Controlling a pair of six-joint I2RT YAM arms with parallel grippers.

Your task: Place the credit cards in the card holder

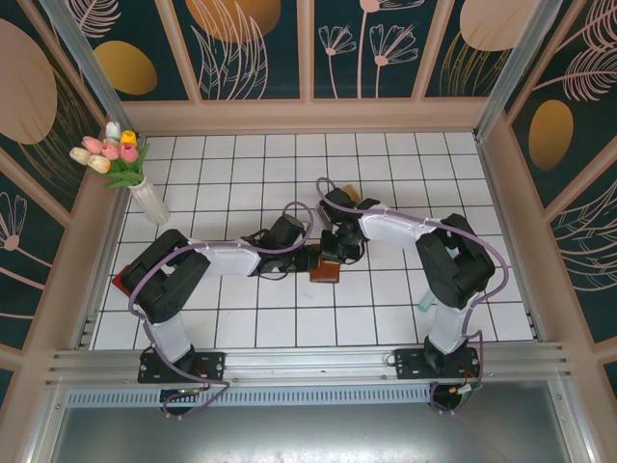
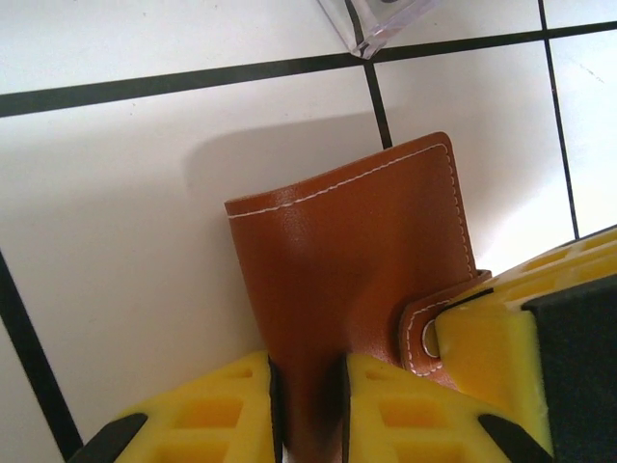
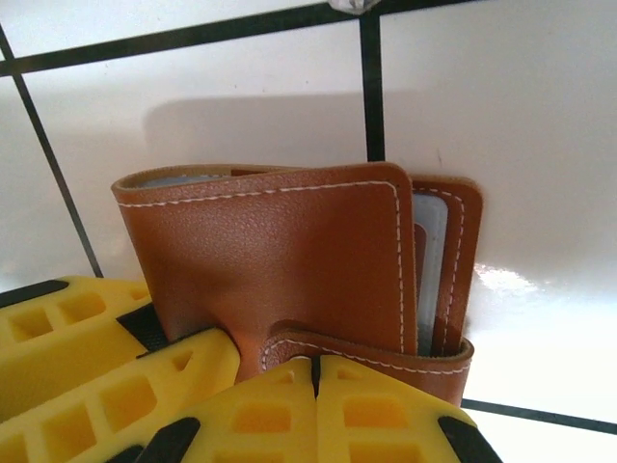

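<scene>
Brown leather marks the folding card holder [image 1: 325, 274] in the top view. It sits on the white tiled table [image 1: 241, 328] where the 2 arms meet. The left gripper [image 1: 307, 260] reaches it from its left side, and the right gripper [image 1: 335, 256] meets it from just behind. At this size I cannot tell how either claw stands. A white vase of pink, yellow and white tulips [image 1: 145, 198] stands well to the left of the card holder and farther back.

From the left wrist, the card holder [image 2: 357, 260] shows its smooth outer cover with white stitching. The left gripper [image 2: 308, 429] pinches the card holder's near edge, with a yellow finger [image 2: 222, 415] touching the leather on each side. A short clasp strap [image 2: 424, 333] with a metal snap lies on the card holder's right side. A yellow finger [image 2: 501, 333] of the right gripper touches that strap. A clear plastic corner [image 2: 386, 19] lies beyond the card holder, apart from it.

From the right wrist, the card holder [image 3: 280, 251] stands slightly parted, with a pale grey lining visible between its 2 leather flaps. The right gripper [image 3: 315, 386] has its 2 fingers pressed together on the lower edge of the clasp strap [image 3: 366, 357]. At the card holder's lower left corner, the left gripper's yellow fingers [image 3: 67, 328] touch the leather.
</scene>
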